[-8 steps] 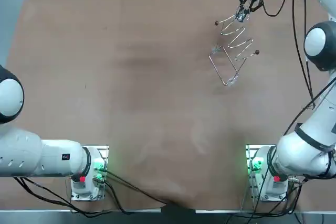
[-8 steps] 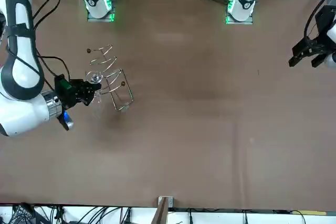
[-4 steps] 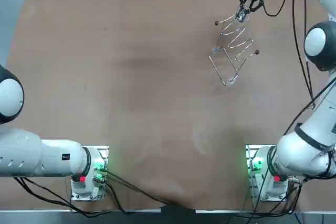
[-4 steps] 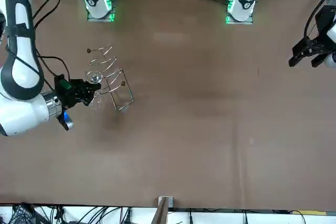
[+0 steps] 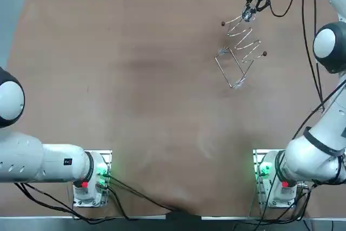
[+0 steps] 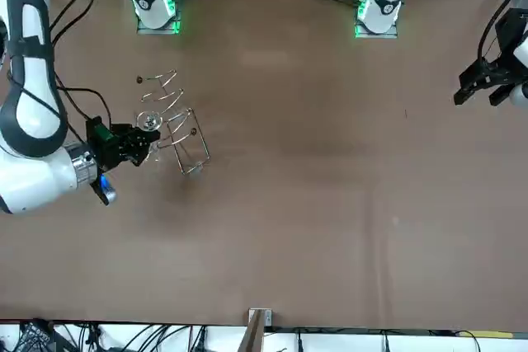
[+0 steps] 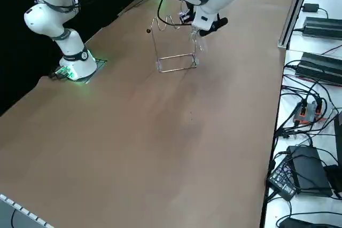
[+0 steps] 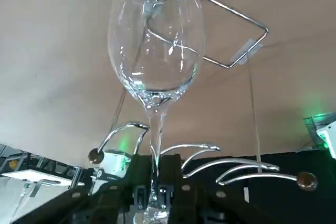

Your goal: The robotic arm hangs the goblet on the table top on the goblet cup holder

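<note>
Hardly anything has shifted over the last second: our tool (image 8: pixel 156 195) keeps pinching the goblet (image 8: pixel 156 51) by its stem, bowl hanging toward the table. It sits at the far end of the holder (image 5: pixel 241 47), whose wire arms lie base-ward from the stem, so we judge the slide goes that way.

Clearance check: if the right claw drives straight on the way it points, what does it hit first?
Probably the rack: in the wrist view its base frame lies right behind the goblet held in the claw, with table beyond. Depth unclear.
</note>
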Robot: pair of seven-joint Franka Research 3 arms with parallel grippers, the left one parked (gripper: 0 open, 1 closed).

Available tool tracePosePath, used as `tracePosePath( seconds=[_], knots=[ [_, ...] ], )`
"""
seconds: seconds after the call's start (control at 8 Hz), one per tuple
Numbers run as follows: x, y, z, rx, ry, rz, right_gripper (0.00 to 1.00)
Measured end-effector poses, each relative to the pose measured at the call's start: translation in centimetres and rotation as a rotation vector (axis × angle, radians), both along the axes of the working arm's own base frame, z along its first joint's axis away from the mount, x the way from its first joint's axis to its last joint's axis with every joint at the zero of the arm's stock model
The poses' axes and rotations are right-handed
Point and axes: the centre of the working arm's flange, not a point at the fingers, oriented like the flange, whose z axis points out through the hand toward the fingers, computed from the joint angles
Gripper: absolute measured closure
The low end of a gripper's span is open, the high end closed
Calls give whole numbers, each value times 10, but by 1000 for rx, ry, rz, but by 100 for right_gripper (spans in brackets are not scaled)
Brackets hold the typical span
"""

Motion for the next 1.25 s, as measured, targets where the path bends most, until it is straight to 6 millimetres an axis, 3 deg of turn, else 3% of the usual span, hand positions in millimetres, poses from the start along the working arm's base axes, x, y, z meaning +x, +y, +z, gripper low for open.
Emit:
tracePosePath(
  seconds=[0.88,1.25],
  knots=[
    [1,12,-16,-15,2,-23,90],
    [2,5,-16,-16,4,-33,90]
  ],
)
